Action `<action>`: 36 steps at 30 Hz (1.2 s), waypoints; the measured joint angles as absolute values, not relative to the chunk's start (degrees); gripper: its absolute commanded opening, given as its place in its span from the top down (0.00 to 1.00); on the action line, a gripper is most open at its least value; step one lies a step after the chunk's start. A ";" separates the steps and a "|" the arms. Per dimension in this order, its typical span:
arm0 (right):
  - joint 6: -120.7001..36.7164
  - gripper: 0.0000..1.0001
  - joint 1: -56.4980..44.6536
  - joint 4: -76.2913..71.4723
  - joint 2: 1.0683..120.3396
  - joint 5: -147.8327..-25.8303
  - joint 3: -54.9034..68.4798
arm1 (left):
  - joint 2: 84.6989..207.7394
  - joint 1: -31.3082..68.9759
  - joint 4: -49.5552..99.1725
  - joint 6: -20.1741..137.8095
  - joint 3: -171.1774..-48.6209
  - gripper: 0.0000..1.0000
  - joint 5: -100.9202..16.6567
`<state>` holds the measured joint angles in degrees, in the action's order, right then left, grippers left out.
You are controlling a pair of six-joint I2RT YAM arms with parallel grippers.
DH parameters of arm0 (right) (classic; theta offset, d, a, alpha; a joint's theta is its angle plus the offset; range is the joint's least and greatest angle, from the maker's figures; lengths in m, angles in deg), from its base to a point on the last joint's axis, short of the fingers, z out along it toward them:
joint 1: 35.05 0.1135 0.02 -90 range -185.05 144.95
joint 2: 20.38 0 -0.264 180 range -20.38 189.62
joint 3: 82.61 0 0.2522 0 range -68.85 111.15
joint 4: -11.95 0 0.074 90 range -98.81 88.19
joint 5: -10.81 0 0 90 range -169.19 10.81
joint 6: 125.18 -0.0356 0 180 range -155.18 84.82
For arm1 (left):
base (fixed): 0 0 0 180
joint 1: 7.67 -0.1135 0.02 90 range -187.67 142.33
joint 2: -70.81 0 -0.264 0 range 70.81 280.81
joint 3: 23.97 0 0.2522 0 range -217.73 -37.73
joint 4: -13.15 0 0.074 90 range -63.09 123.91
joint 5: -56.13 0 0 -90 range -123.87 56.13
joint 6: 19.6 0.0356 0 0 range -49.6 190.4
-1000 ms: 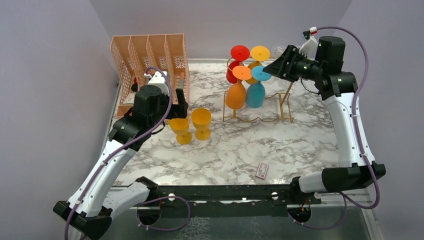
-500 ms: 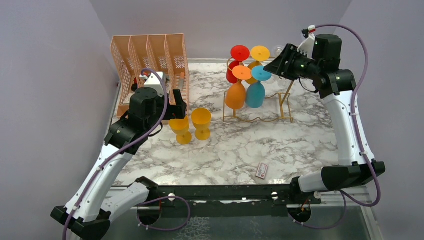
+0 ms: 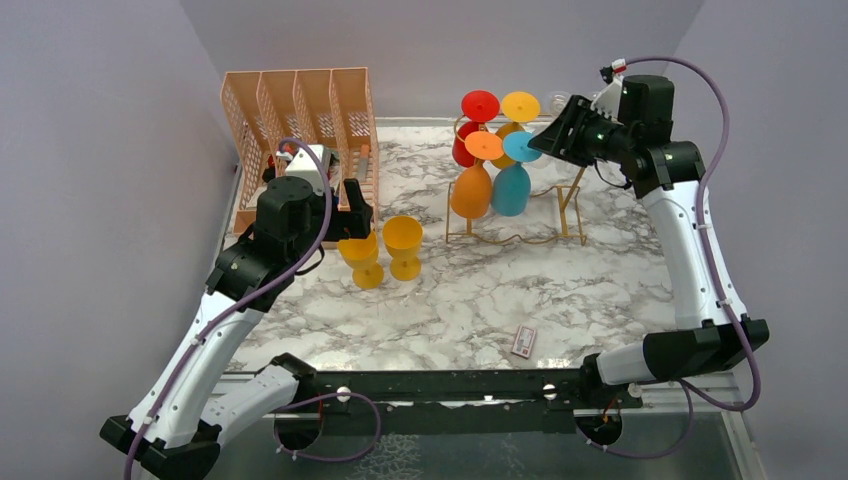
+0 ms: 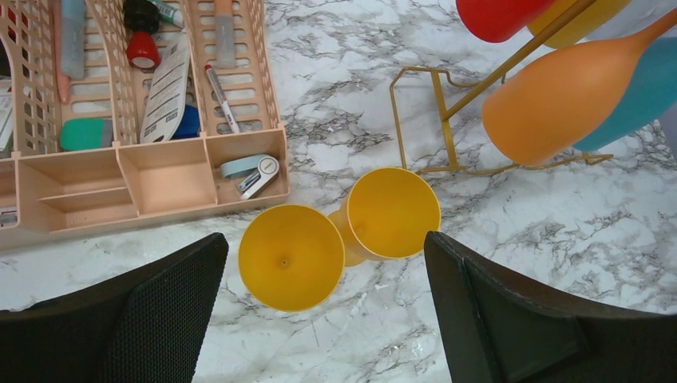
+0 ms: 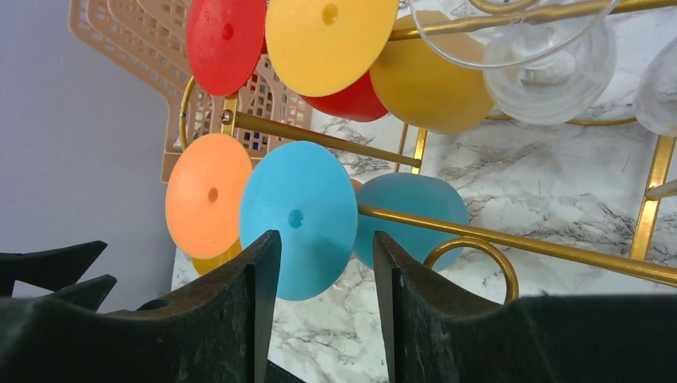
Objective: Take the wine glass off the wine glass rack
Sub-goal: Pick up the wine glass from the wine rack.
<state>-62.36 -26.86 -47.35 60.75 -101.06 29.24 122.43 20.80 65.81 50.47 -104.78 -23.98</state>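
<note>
The gold wire wine glass rack [image 3: 572, 196] stands at the back of the marble table. A blue wine glass [image 3: 511, 190] hangs from it upside down, its round foot [image 5: 297, 215] facing my right wrist camera. My right gripper [image 3: 540, 141] is up at that foot. Its jaws are partly open, one on each side of the disc's lower edge [image 5: 326, 237], and I see no squeeze on the disc. My left gripper [image 4: 325, 239] hangs wide open over two yellow glasses [image 4: 291, 255] [image 4: 393, 211] that stand upright on the table, holding nothing.
Orange [image 3: 471, 190], red [image 3: 466, 145] and yellow [image 3: 520, 106] glasses hang on the rack beside the blue one, with clear glasses [image 5: 551, 72] behind. A peach lattice organiser [image 3: 300, 110] with pens stands back left. A small card [image 3: 523, 342] lies near the front.
My right gripper has edged left toward the blue glass's foot and its jaws have narrowed. My left arm has stayed over the yellow glasses, still wide open.
</note>
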 measured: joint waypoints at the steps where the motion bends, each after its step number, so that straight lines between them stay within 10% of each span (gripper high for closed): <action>1: -62.40 0.55 -26.84 -47.37 60.75 -101.06 29.00 | 122.38 20.80 65.81 50.45 -104.78 0.01 -23.98; 27: -74.33 0.98 -26.84 -35.42 55.24 -101.82 18.35 | 123.39 20.80 66.05 49.80 -104.67 0.01 -26.17; 36: -80.41 0.99 -26.86 -31.29 53.86 -101.82 15.40 | 124.70 20.80 66.13 49.62 -104.43 0.01 -28.13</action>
